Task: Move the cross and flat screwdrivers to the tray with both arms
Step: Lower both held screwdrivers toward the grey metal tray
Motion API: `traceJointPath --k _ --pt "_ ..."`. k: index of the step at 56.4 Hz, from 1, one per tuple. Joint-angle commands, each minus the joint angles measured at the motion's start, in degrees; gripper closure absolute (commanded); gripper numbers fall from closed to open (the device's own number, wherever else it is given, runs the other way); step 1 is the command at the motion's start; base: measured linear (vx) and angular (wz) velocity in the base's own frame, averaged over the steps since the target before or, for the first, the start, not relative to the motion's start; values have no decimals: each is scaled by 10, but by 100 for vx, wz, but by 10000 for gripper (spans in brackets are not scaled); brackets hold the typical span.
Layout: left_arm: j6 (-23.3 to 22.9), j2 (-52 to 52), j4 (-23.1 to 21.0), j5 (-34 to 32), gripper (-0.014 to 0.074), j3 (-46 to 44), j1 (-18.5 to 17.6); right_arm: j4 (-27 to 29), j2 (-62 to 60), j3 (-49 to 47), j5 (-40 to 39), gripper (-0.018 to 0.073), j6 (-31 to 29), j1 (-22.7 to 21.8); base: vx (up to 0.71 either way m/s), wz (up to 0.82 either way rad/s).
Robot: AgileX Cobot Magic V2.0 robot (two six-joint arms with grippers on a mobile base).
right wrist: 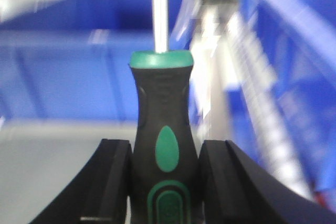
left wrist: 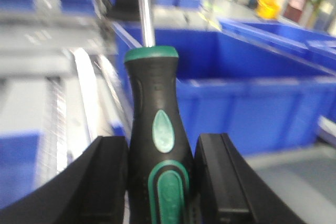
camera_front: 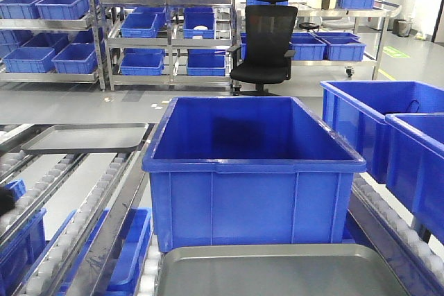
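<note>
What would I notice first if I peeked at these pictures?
Probably the big blue bin in the middle of the front view, with a grey tray just in front of it. Then the two screwdrivers: each wrist view shows a black-and-green handle squeezed between black gripper fingers, shaft pointing up.

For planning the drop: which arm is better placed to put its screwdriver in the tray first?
Probably right. Both grippers, left and right, hold a screwdriver, but the right wrist view shows grey tray surface closer below.
</note>
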Motion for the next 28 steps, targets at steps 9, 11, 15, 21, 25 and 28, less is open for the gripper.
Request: traceJointPath --k 9,11,15,21,25,28 --pt "108 154 -191 -98 594 -22 -142 200 124 -49 15 567 -166 0 0 0" --pt "110 181 -210 -105 594 -27 -162 217 145 -49 21 567 -174 0 0 0" --pt "109 232 -234 -103 594 -47 -192 239 183 -49 30 567 -176 0 0 0" --pt "99 300 -268 -85 594 -86 -210 243 229 -49 41 567 -176 0 0 0" --pt "97 333 -282 -66 594 -111 -209 246 250 -49 41 567 -174 0 0 0" --pt "93 356 -295 -54 594 -128 -209 247 262 -49 38 567 -174 0 0 0"
